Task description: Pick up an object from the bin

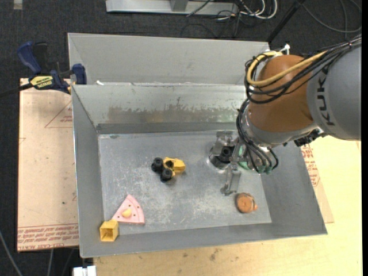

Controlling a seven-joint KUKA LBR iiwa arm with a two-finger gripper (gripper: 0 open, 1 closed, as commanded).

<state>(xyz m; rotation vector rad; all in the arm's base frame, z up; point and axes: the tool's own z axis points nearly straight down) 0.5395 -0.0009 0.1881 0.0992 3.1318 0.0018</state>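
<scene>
My gripper [230, 187] hangs low over the right part of the bin floor, under the arm's orange cover. A small round brown disc [246, 203], like a biscuit, lies just to its lower right, apart from it. To the left, near the middle of the floor, sits a small yellow and black toy [168, 168].
A pink wedge with a yellow spot [129, 211] and a small yellow cube [108, 230] lie in the bin's front left corner. The arm and its cables cover the bin's right rear part.
</scene>
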